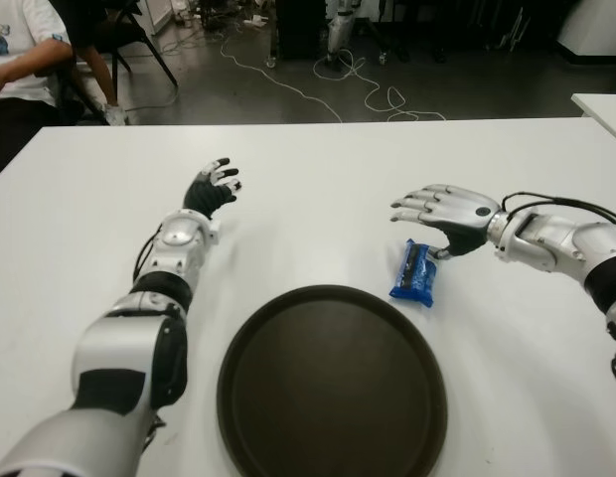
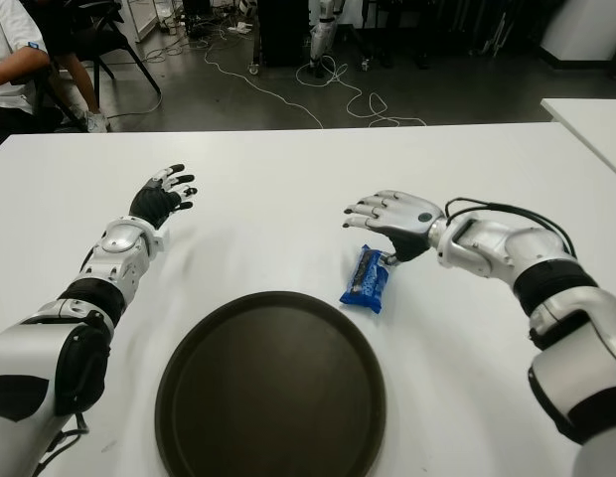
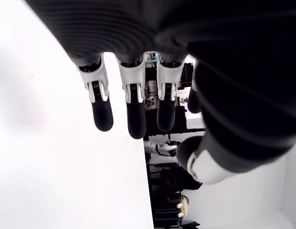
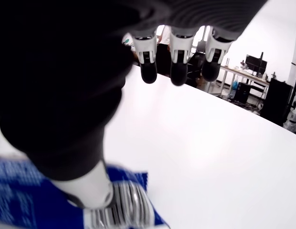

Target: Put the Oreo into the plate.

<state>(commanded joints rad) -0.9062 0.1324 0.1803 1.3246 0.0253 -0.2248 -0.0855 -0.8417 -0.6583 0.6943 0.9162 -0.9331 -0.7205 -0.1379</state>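
Note:
A blue Oreo packet (image 1: pixel 415 273) lies flat on the white table (image 1: pixel 318 179), just off the upper right rim of the round dark plate (image 1: pixel 333 393). My right hand (image 1: pixel 442 221) hovers over the packet's far end with fingers spread and nothing in them; in the right wrist view the thumb (image 4: pixel 93 188) hangs directly above the blue wrapper (image 4: pixel 24 200). My left hand (image 1: pixel 213 186) shows at the left of the table, far from the plate, fingers relaxed and holding nothing.
A seated person (image 1: pixel 20 60) and a chair are beyond the table's far left corner. Cables (image 1: pixel 358 84) trail across the floor behind the table. Another white table's corner (image 1: pixel 601 107) shows at the far right.

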